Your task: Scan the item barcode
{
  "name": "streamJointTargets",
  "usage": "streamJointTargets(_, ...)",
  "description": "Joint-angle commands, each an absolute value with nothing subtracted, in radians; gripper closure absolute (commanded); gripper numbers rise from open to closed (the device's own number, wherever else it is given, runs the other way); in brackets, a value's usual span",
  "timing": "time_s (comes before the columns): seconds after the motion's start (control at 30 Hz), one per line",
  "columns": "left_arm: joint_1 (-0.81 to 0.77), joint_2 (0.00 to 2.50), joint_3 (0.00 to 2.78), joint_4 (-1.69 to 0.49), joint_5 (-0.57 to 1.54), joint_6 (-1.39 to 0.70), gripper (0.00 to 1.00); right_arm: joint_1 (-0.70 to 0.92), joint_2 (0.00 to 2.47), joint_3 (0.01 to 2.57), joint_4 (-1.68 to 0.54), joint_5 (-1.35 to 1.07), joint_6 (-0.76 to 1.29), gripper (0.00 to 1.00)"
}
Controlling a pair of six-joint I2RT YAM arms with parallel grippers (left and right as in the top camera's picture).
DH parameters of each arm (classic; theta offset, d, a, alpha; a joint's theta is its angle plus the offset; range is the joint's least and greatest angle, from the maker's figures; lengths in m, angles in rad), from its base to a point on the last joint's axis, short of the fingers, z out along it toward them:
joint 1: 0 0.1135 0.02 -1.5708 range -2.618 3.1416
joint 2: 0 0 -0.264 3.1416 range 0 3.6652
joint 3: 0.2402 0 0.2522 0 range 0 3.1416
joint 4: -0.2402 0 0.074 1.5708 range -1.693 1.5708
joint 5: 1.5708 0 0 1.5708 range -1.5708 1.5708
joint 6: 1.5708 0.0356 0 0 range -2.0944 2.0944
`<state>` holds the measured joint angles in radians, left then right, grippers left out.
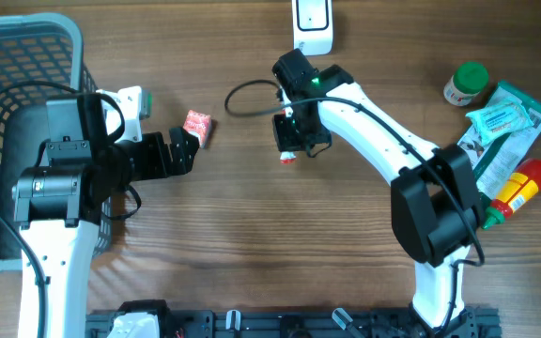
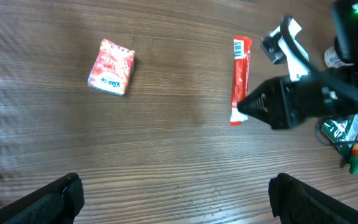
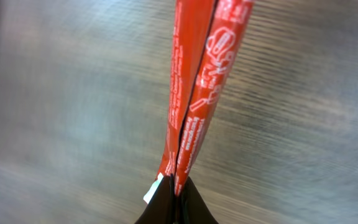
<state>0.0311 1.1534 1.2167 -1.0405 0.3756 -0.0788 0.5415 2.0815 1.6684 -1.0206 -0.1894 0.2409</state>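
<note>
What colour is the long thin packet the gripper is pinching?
The packet is red with white print; the right wrist view shows it best.

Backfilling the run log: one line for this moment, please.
right hand: shut on red stick packet, one end | left hand: open, empty | small red pouch: untouched

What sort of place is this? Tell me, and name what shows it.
Probably a mock shop checkout set up on a wooden table: a white scanner-like device, a grey mesh basket, and a pile of groceries including a sauce bottle.
</note>
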Motion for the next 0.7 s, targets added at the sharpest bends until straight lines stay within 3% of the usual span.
streamJointTargets(0.0,0.031,1.152,1.224,-1.039,0.391,-0.056,0.0,0.542,2.062,1.661,-1.066,-0.303,-0.298,0.96)
streamJointTargets(0.1,0.031,1.152,1.224,-1.039,0.391,-0.056,0.0,0.542,2.062,1.66,-1.085,-0.38,-0.586,0.96)
streamJointTargets(0.3,0.031,1.152,1.224,-1.039,0.391,-0.056,0.0,0.534,2.067,1.66,-1.19,-0.395,-0.903,0.96)
streamJointTargets(0.6,0.031,1.152,1.224,-1.039,0.391,-0.056,0.0,0.462,2.135,1.66,-1.269,-0.389,-0.934,0.96)
streamJointTargets(0.67,0.031,1.152,1.224,-1.039,0.391,-0.056,0.0,0.462,2.136,1.66,-1.261,-0.379,-0.88,0.84)
